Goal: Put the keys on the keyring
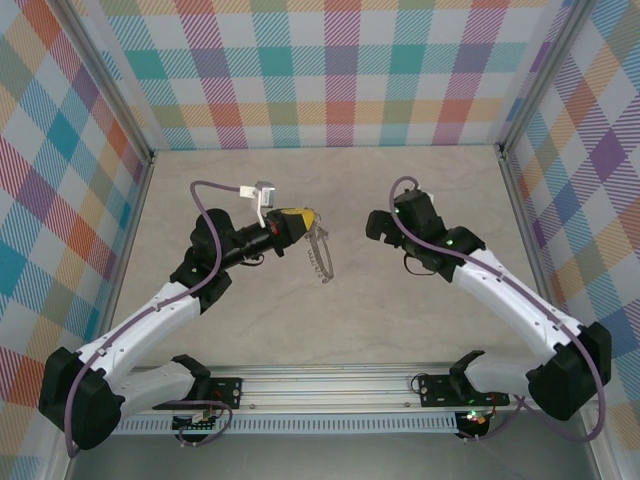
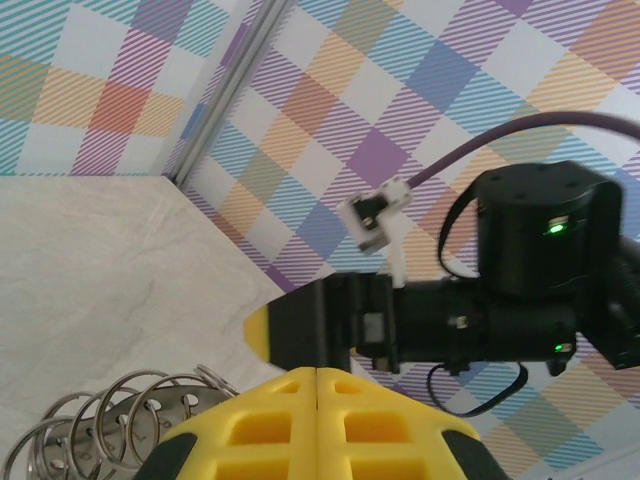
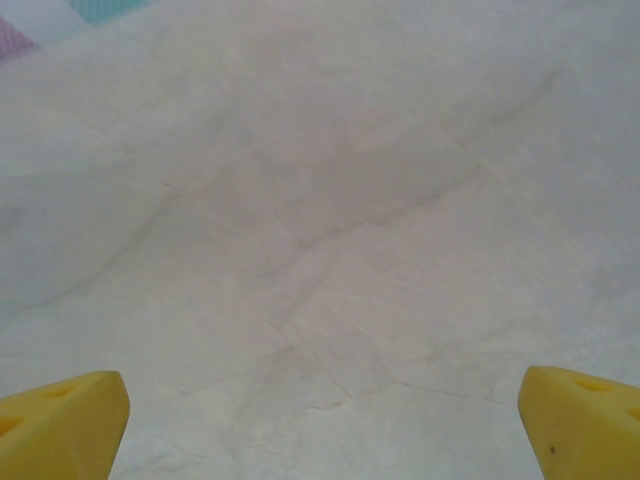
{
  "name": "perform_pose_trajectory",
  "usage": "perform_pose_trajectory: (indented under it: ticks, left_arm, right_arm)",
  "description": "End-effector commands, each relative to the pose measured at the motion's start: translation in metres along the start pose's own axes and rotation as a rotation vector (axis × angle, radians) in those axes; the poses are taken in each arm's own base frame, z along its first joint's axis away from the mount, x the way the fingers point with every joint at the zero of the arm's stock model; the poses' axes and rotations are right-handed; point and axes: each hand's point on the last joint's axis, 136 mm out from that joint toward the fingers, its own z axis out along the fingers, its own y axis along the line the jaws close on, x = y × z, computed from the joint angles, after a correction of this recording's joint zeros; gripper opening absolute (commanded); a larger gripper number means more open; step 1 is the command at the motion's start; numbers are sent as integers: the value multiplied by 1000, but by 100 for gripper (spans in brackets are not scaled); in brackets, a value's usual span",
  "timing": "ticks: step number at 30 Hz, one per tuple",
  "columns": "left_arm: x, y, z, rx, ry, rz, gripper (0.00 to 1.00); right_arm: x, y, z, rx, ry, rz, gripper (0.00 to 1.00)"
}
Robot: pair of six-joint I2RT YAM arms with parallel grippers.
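Table (image 1: 400, 330): the two grippers face each other over its centre, which I read as a hand-off pose, one side presenting the hoop so the other can work at it. Left gripper (image 1: 308, 218): yellow fingers (image 2: 390, 435) pressed flat together, pinching the keyring (image 1: 320, 258), which hangs off the tips above mid-table, well apart from every edge. Right gripper (image 1: 378, 226): spread to full width, holding nothing, near the keyring but not touching it.

Bright, even light; soft wrist-view blur.
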Motion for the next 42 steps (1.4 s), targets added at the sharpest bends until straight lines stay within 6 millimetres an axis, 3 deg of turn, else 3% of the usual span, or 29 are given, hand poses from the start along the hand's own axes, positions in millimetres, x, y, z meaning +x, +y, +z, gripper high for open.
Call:
perform_pose_trajectory:
  ticks: [1,9,18,25,31,42]
  left_arm:
    - [-11,-5,-1,21,-54,30,0]
    - [-13,-2,-8,3,-68,9,0]
    - [-24,-4,-3,30,-61,-26,0]
    - [-32,-15,-1,89,-54,-41,0]
    - [-39,-25,-2,127,-59,-39,0]
    - [-37,-26,9,212,-18,-62,0]
  right_arm:
    - [-22,21,-17,-129,-71,-30,100]
    - [-23,62,-42,-397,-34,21,100]
    - [-19,74,-64,-582,-68,171,100]
    - [-8,94,-75,-764,-31,214,80]
    - [-9,104,-89,-907,-77,242,55]
    - [-18,142,-114,-1086,-144,150,52]
